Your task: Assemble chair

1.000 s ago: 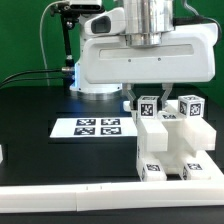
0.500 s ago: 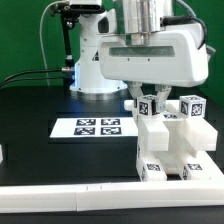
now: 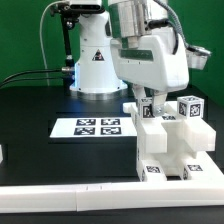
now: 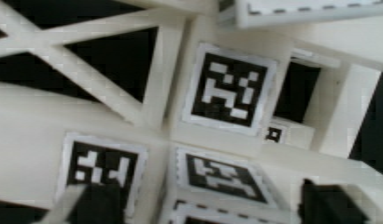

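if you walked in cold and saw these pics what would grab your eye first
First, the big white robot arm leaning down over the chair, a blocky white assembly with black-and-white tags standing on the black table at the exterior view's right. Its gripper sits right at the chair's top. Next, the marker board lying flat on the table at the exterior view's left of the chair.
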You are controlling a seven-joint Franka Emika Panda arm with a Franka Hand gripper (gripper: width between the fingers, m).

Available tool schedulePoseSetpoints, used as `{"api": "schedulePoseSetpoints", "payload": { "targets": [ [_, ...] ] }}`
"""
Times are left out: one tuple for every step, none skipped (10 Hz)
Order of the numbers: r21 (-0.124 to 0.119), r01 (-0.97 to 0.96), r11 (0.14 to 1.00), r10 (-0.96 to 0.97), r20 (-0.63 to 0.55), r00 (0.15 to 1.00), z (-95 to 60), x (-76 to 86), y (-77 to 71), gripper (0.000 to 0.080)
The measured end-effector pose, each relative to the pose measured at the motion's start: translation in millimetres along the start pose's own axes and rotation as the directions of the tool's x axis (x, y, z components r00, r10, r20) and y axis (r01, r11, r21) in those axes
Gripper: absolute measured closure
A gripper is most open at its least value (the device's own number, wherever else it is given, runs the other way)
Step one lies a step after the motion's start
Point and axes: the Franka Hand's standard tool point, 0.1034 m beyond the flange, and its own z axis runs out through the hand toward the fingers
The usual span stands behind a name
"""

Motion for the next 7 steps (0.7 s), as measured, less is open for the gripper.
{"api": "schedulePoseSetpoints", "payload": {
  "targets": [
    [0.0,0.002,1.0,-0.002,0.0,1.0,0.0,-0.2,0.0,0.0189],
    [-0.002,0.189,0.982,-0.189,0.001,0.982,-1.3,0.4,-1.2,0.0189],
    [-0.009,0.401,0.916,-0.401,0.018,0.916,-3.1,-0.7,-2.7,0.0158],
    [-0.015,0.537,0.843,-0.536,0.044,0.843,-3.9,-4.0,-2.6,0.0152],
    [-0.011,0.587,0.81,-0.586,0.041,0.809,-3.9,-3.4,-3.1,0.0152],
    [-0.007,0.655,0.755,-0.655,0.042,0.755,-3.8,-3.2,-2.9,0.0151],
    [-0.024,0.746,0.665,-0.745,0.036,0.666,-4.0,-2.0,-2.7,0.0151]
  ]
}}
